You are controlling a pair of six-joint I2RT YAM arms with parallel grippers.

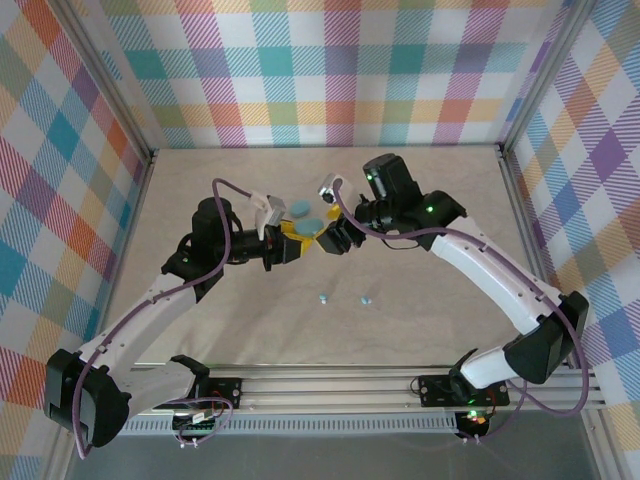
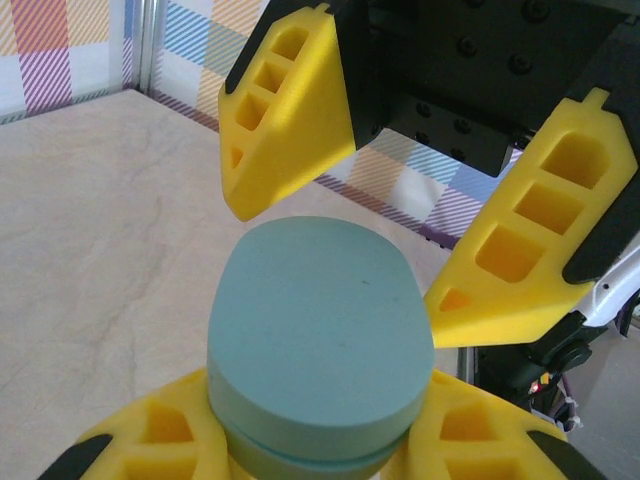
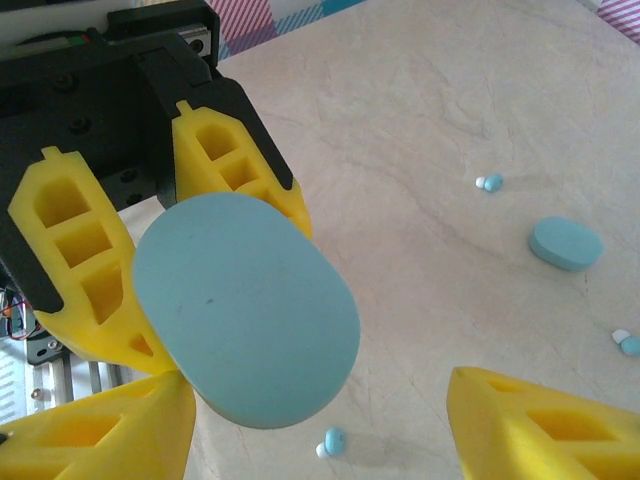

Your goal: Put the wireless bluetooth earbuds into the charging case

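My left gripper [image 2: 320, 445] is shut on a teal oval charging case [image 2: 318, 330], lid closed, held above the table. In the top view this case [image 1: 312, 226] hangs between both grippers at mid table. My right gripper [image 3: 320, 440] stands open, its yellow fingers [image 2: 290, 110] spread on either side of the case's far end [image 3: 245, 310], with a wide gap on one side. Tiny pale blue earbuds lie loose on the table: one [image 3: 332, 441] under the case, one [image 3: 490, 182] further off, one [image 3: 628, 342] at the frame edge. Two earbuds [image 1: 324, 298] [image 1: 367, 299] lie nearer the arm bases.
A second teal case [image 1: 300, 208] [image 3: 566, 243] lies closed on the beige table [image 1: 430, 190], just behind the grippers. Plaid walls enclose the table on three sides. The arm bases and rail [image 1: 330, 390] sit at the near edge.
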